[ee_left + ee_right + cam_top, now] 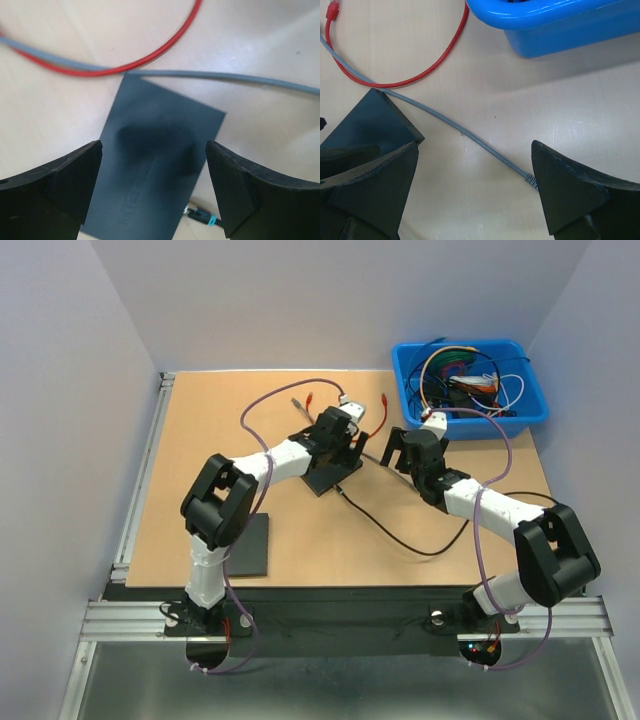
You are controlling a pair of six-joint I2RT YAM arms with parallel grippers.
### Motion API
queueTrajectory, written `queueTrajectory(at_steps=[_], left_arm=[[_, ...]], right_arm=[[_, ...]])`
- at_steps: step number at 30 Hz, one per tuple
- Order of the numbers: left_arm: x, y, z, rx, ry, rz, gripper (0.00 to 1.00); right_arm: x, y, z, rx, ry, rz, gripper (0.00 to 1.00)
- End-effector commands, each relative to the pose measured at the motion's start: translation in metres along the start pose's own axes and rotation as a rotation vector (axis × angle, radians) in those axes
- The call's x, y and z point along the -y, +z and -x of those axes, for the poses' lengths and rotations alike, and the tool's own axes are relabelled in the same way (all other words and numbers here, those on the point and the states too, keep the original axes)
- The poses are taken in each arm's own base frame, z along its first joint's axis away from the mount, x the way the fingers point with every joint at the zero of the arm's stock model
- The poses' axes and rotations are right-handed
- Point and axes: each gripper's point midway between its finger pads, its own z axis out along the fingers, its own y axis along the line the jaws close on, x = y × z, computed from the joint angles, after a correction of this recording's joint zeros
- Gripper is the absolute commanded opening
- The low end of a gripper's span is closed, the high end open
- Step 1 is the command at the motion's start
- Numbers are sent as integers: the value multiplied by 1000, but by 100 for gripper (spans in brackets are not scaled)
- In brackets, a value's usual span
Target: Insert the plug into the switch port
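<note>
A: Arms, quick?
B: left arm (272,464) & right arm (492,506): white links, black joint housings, purple cable (254,416) looping behind jaws on each.
A: Grippers?
B: left gripper (153,150), right gripper (475,150), same: matte blk wedge fingers (65,192), beveled inner faces. Silver bolts by bases (205,623), far behind jaws.

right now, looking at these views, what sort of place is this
Probably a robotics lab test cell: a tan wooden tabletop boxed in by plain white walls, an aluminium mounting rail along its near edge, and a blue plastic bin of tangled cables.
</note>
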Motion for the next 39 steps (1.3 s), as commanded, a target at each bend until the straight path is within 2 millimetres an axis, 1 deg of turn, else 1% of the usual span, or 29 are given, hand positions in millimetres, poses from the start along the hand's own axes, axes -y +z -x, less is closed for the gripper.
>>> queueTrajectory(at_steps=[1, 3, 4, 6, 7, 10, 12, 13, 15, 17, 18, 19, 21, 22, 23, 24, 25, 28, 29, 31, 32, 34, 35, 36, 37, 39], left_arm=[[43, 4, 27, 42, 132, -57, 95], [48, 13, 22, 15, 161, -31, 95], [52, 21, 17, -16, 176, -13, 94], [54, 28, 12, -43, 181, -1, 93], [54, 34, 7, -62, 182, 6, 93], [51, 36, -5, -87, 175, 21, 93], [44, 36, -11, -101, 169, 53, 92], [39, 37, -18, -117, 169, 65, 92], [29, 35, -21, -125, 149, 97, 92], [17, 32, -32, -149, 117, 133, 91], [4, 31, -34, -159, 96, 155, 90], [-5, 28, -41, -177, 83, 169, 88], [-24, 25, -46, -188, 22, 193, 87], [-46, 23, -59, -217, -16, 223, 86], [-56, 18, -55, -202, -45, 236, 85], [-67, 15, -57, -203, -75, 252, 85], [-89, 9, -62, -212, -107, 287, 84], [-131, 0, -70, -229, -163, 379, 85], [-166, -7, -77, -248, -201, 461, 85], [-204, -13, -81, -261, -259, 550, 86], [-245, -22, -87, -265, -327, 633, 87], [-283, -27, -86, -241, -418, 683, 87], [-312, -27, -73, -189, -479, 696, 87], [-326, -25, -65, -160, -500, 694, 87], [-343, -21, -39, -97, -519, 700, 87], [-360, -28, -23, -84, -522, 741, 87]], right_arm=[[-2, 2, 5, 32, 25, 2, 99], [-2, 3, 3, 27, 23, 5, 99], [-2, 3, 2, 25, 22, 4, 99], [-2, 3, 2, 23, 21, 3, 99], [-2, 3, 3, 25, 22, 2, 99], [-2, 3, 2, 25, 22, 4, 99], [-3, 4, 2, 22, 23, 8, 99], [-4, 4, 1, 20, 23, 10, 99], [-4, 4, 0, 16, 19, 12, 99], [-4, 5, -1, 12, 21, 10, 99], [-4, 5, -1, 12, 21, 9, 99], [-4, 5, 0, 15, 22, 10, 99], [-4, 5, -2, 11, 19, 12, 99], [-4, 5, -2, 10, 20, 11, 99], [-4, 6, -3, 8, 21, 10, 99], [-5, 6, -3, 7, 21, 13, 99], [-5, 6, -4, 4, 20, 16, 99], [-7, 8, -6, -6, 19, 22, 99], [-7, 9, -7, -8, 20, 22, 99], [-9, 11, -10, -19, 20, 28, 99], [-10, 11, -12, -27, 23, 33, 99], [-15, 13, -19, -52, 25, 55, 99], [-16, 14, -20, -57, 30, 60, 98], [-17, 15, -23, -68, 27, 64, 98], [-19, 17, -27, -79, 27, 73, 98], [-21, 18, -28, -87, 29, 81, 97]])
